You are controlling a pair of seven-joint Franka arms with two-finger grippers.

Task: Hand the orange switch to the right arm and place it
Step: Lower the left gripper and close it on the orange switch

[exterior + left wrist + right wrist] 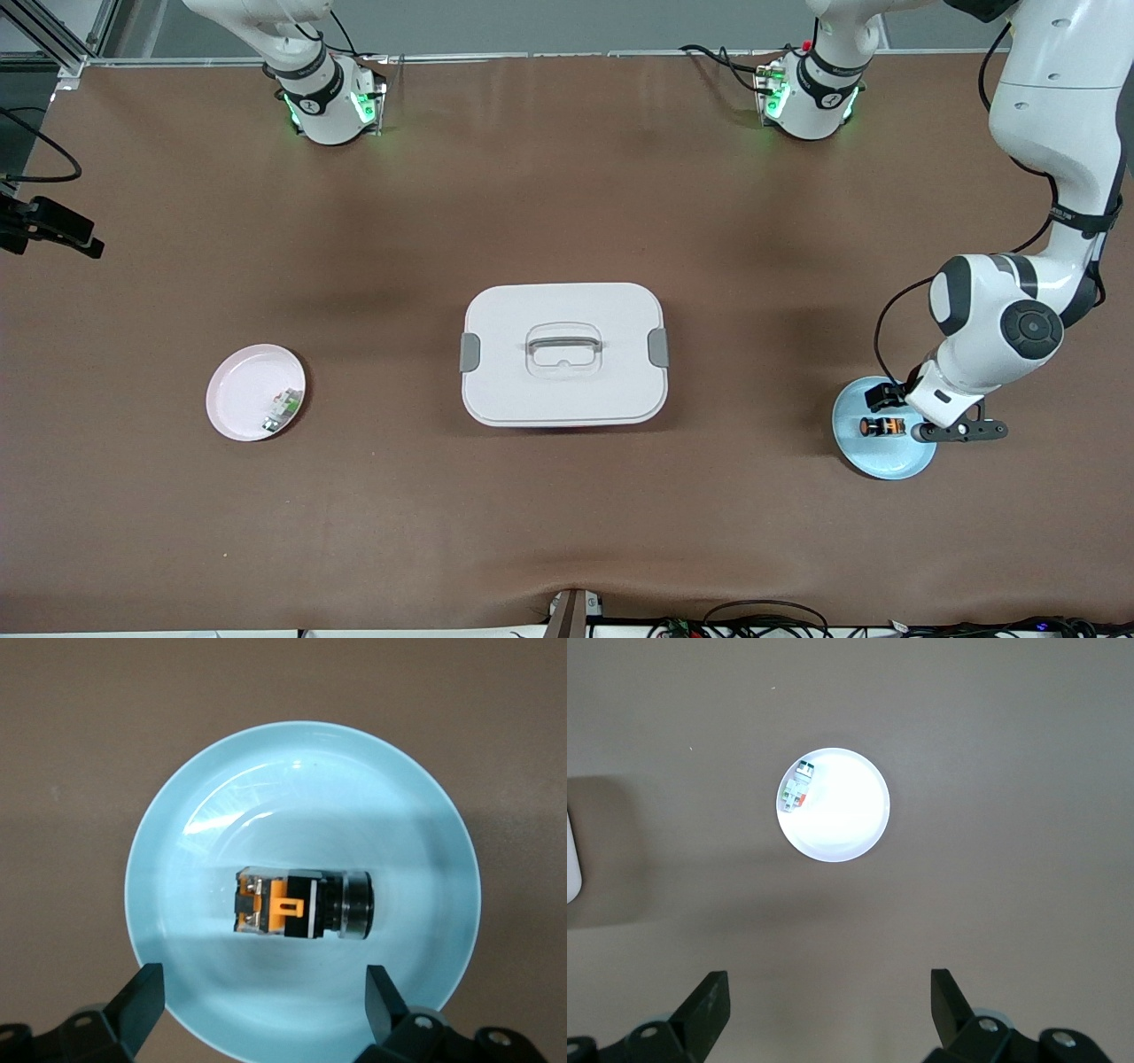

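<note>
Nearest the front camera, blue plate (886, 461) holds the orange switch (882, 427) lying on its side. Left gripper (261, 992) hangs over it, fingers apart, nothing held; front view half hides this under the arm. Right gripper (828, 997) I get from its wrist view and at the front view's left edge: spread wide, empty, high over pink plate (850, 828) with green-and-white part (797, 787).

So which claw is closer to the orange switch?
The left claw. It hangs open just over the switch on the blue plate. The right claw, also open, is high over the pink plate.
</note>
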